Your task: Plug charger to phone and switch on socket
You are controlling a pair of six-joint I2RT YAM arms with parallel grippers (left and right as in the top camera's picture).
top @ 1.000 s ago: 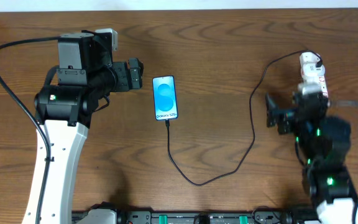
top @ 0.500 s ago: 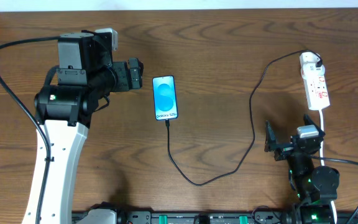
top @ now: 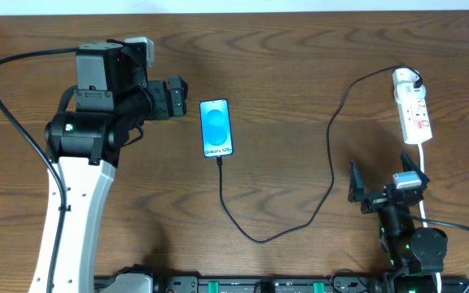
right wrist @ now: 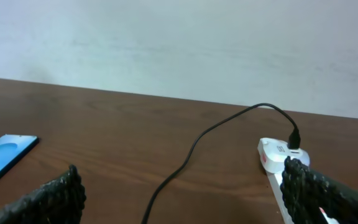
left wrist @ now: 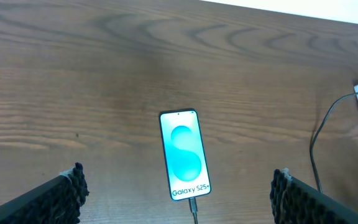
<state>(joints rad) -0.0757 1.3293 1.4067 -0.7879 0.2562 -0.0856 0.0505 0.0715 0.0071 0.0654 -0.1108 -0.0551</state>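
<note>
Phone (top: 217, 128) lies flat and screen-up on the wooden counter (top: 283, 49), left of centre. The left tool (top: 179, 95) hovers just to its left, spread wide and empty. As slim, smooth glass, the phone would likely skate if pushed, so bracing its long edges looks wisest. From its near edge the charger (top: 222, 191) loops rightward, with the connector (left wrist: 192, 202) apparently already seated. The cord looks light and limp, so only the stiff tip is worth pinching. The right tool (top: 381, 185) hangs near the front edge, also wide and empty, well short of the socket (top: 414, 114) at far right, which carries the white plug (top: 405, 77). The socket's light plastic body may shift, so its switch probably wants a straight-down press.
</note>
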